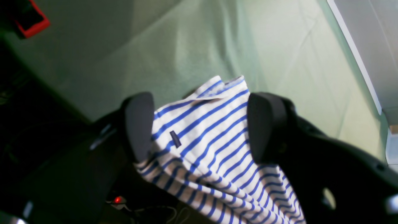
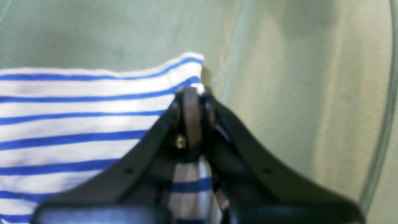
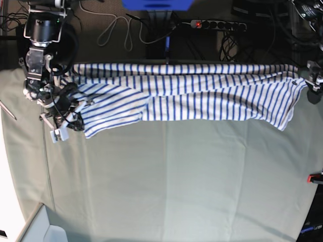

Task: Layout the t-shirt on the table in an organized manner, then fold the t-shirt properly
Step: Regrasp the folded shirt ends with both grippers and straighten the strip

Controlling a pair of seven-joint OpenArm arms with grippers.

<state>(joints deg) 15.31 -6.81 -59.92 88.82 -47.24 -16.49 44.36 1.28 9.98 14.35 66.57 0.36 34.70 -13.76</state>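
You are looking at one t-shirt [image 3: 192, 96], stretching along the table's [image 3: 166, 181] far edge between two arms. Your right gripper [image 2: 194, 93] is pinching its corner, jaws pressed together on the fabric. Your left gripper [image 1: 199, 124] is standing spread, striped cloth and dark tag [image 1: 175, 138] lying between its fingers [image 1: 264, 124].

The table [image 3: 171, 181] wears a pale green, faintly creased cloth. The t-shirt [image 3: 202, 98] lies stretched along its far edge. A red clamp [image 3: 315, 177] grips its side.
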